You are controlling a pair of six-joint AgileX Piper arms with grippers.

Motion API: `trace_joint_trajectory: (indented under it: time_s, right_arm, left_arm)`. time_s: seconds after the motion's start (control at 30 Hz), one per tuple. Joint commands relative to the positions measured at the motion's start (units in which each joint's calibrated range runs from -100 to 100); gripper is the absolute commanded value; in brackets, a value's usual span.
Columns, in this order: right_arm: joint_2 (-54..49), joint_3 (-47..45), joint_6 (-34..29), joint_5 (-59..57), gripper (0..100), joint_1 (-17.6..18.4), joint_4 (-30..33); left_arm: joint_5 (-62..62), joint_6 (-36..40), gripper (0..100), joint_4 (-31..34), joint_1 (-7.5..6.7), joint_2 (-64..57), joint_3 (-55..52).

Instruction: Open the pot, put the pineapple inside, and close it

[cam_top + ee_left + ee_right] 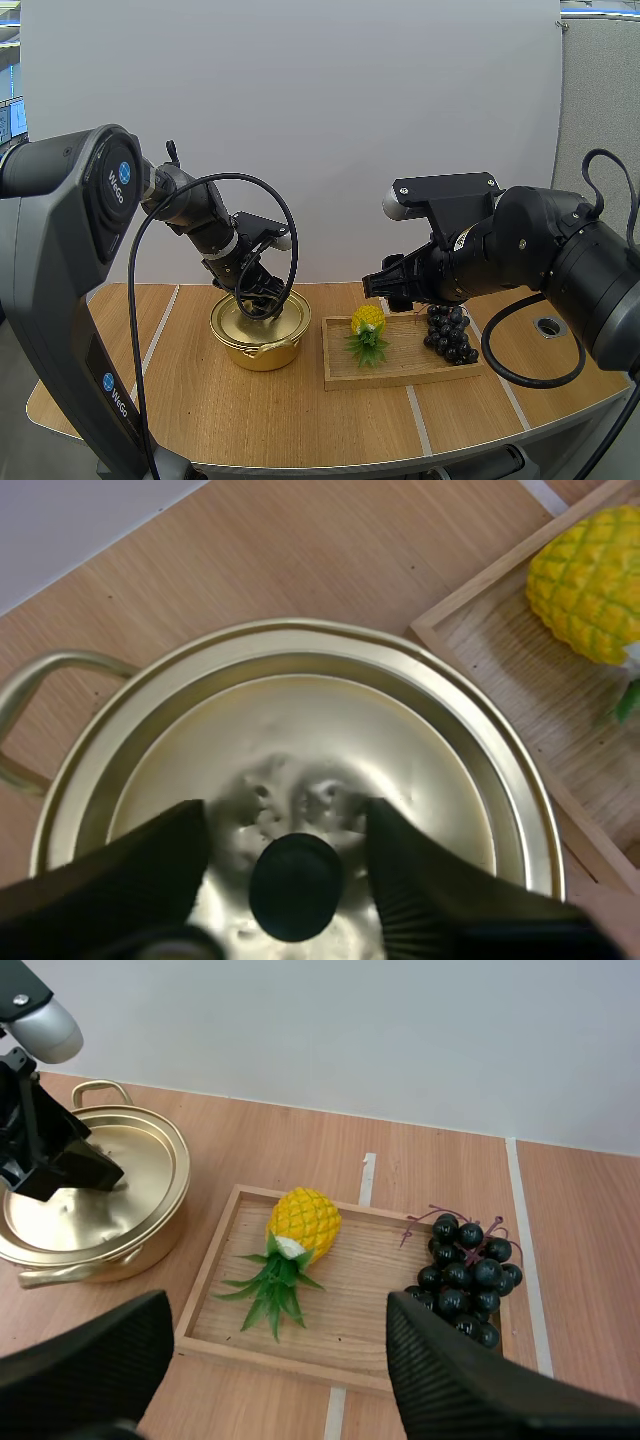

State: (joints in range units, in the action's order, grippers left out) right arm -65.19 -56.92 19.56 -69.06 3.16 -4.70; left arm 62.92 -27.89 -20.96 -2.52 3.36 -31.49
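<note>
Your left tool [285,820] is hanging directly over the gold pot [260,345], which is standing on the wooden worktop [200,420] just beside the tray. The lid [300,730] is sitting closed on the pot. The tool's two fingers are standing spread apart, one on each side of the lid's black knob [295,885]. A gap is showing between each finger and the knob, so the tool is not gripping anything.

Your right tool [280,1300] is hovering above the wooden tray [400,375] with its fingers spread wide. Their ribbed inner faces are turning toward each other, and nothing is lying between them.

The pineapple [367,322] is lying on its side in the tray, at the end nearer the pot. Its yellow body is pointing toward the far rim and its green leaves toward the near rim. You are seeing it directly below the right tool, apart from the fingers.

A bunch of dark grapes [450,333] is resting at the other end of the same tray, near the pineapple but not touching it.
</note>
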Motion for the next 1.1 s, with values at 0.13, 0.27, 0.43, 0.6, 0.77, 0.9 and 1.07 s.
trace_joint_trajectory:
  time_s: [0.13,0.27,0.43,0.6,0.77,0.9,1.07]
  right_arm:
    - [-0.24,0.39,-0.21,1.07,100,-0.21,-0.11]
    - [-0.24,0.39,-0.21,1.07,100,-0.21,-0.11]
    - [-0.24,0.39,-0.21,1.07,100,-0.21,-0.11]
    - [-0.24,0.39,-0.21,1.07,100,-0.21,-0.11]
    - [-0.24,0.39,-0.21,1.07,100,-0.21,-0.11]
    - [-0.24,0.39,-0.21,1.07,100,-0.21,-0.11]
    - [-0.24,0.39,-0.21,1.07,100,-0.21,-0.11]
  left_arm:
    - [3.39,0.53,0,0.60,-0.15,0.37,0.27]
    - [4.09,1.10,0,0.60,-0.15,-2.34,0.46]
    - [6.32,1.94,0,0.60,-0.15,-9.01,2.91]
    - [9.41,4.33,0,0.60,-0.15,-17.37,8.23]
    - [11.24,6.58,0,0.69,-0.15,-25.26,15.08]
    - [11.24,7.14,0,0.98,-0.15,-30.98,20.24]
    - [10.43,12.35,0,7.31,-0.15,-36.39,28.47]
